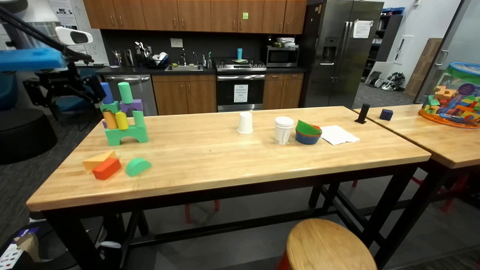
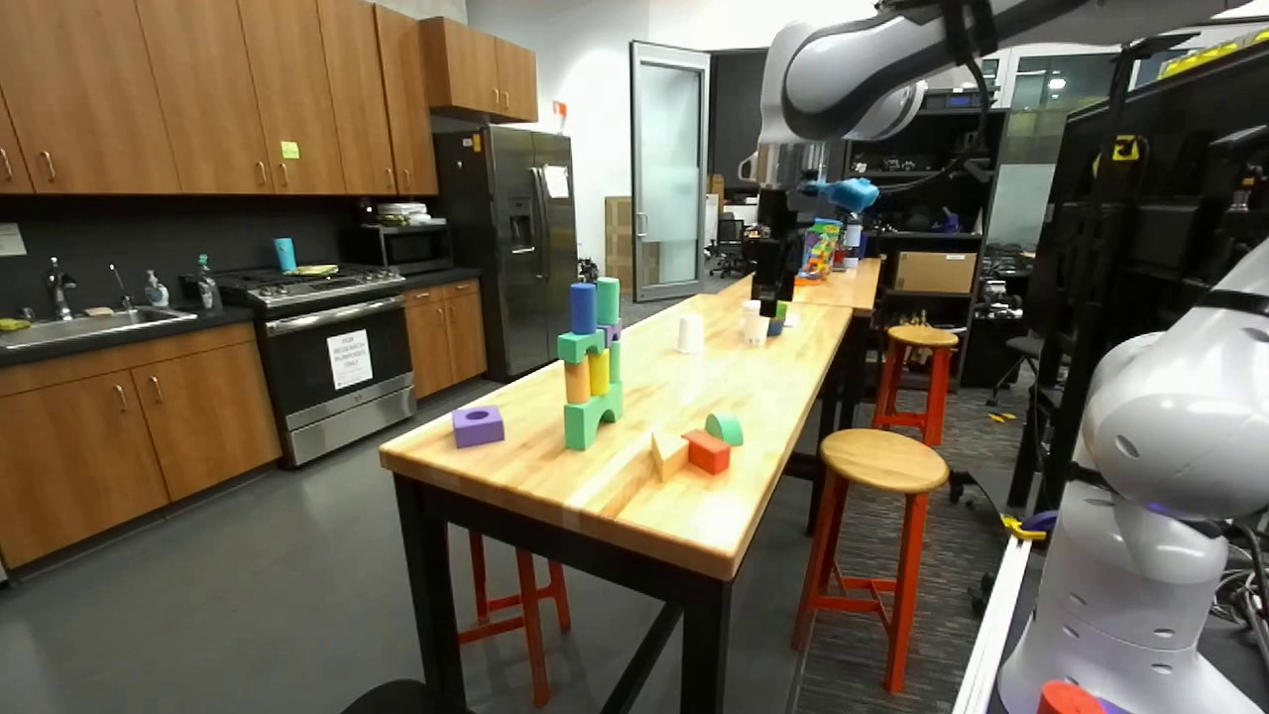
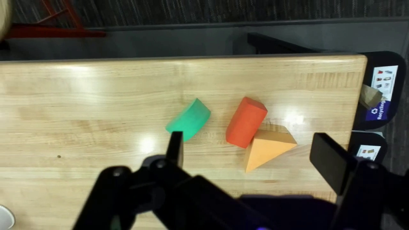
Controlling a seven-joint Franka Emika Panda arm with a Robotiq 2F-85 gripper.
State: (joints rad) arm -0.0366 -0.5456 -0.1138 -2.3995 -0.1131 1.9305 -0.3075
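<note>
My gripper [image 3: 248, 143] hangs above the table with its jaws wide apart and nothing held; it also shows in an exterior view [image 2: 773, 297]. Below it in the wrist view lie a red block [image 3: 246, 123], an orange triangular block [image 3: 268, 148] against it, and a green half-round block [image 3: 191, 119] behind the left fingertip. A tower of coloured blocks stands on a green arch [image 1: 127, 134], with yellow [image 1: 122, 120] and orange cylinders in the middle. A blue cylinder [image 2: 583, 308] and a green cylinder [image 2: 608, 303] top it. A purple block with a hole [image 2: 478, 427] lies near the table's corner.
Farther along the table [image 1: 210, 157] are an upturned white cup [image 1: 245, 123], stacked paper cups [image 1: 282, 131], nested bowls [image 1: 308, 138] and white paper [image 1: 338, 135]. A tub of blocks [image 1: 455, 93] sits on the adjoining table. Stools [image 2: 882, 461] stand alongside.
</note>
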